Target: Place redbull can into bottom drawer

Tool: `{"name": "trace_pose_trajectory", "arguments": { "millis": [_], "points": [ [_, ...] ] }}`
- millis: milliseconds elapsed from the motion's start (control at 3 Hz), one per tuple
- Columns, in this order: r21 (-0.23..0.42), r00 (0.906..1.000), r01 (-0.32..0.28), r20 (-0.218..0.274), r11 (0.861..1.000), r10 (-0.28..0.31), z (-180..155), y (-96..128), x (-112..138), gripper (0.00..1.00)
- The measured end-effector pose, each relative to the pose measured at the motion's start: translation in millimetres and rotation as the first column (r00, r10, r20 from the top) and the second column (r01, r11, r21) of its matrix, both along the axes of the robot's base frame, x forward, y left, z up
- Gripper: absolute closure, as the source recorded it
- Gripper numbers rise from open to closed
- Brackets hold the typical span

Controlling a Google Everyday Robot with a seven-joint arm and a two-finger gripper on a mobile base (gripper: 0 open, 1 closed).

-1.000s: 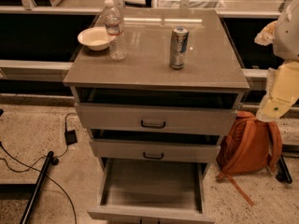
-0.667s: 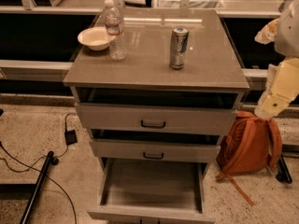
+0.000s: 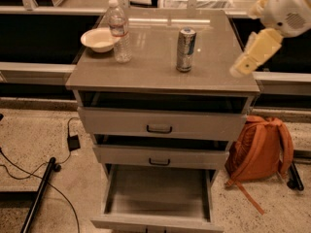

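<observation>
Upright redbull can [image 3: 185, 50], silver top up; gripper [image 3: 240, 66] apart, rightward.

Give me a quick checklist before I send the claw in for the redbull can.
1. Redbull can upright on the cabinet top: ok.
2. Bottom drawer open, grey floor showing: ok.
3. Claw on the can: not ok; it hangs over the cabinet's right edge, apart from the can.
4. Path from claw to can: ok; water bottle and bowl stand far left.
5. Two upper drawers jut slightly above the bottom one: cannot tell if they hinder the drop.
</observation>
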State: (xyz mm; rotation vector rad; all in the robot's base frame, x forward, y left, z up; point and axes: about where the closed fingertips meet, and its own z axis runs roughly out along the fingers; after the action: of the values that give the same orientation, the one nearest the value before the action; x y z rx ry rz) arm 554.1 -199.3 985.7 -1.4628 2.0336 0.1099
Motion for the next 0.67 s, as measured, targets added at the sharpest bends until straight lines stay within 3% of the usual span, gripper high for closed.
{"name": "trace_pose_trajectory", "arguments": {
  "millis": [333,667],
  "points": [
    [0.177,0.9968,0.035,0.064,0.984,-0.047,-2.9,14.0,53.3,0.0],
    [0.304,0.9926,0.045,0.094,0.952,-0.077,-15.3,44.5,102.5,0.0]
  ]
}}
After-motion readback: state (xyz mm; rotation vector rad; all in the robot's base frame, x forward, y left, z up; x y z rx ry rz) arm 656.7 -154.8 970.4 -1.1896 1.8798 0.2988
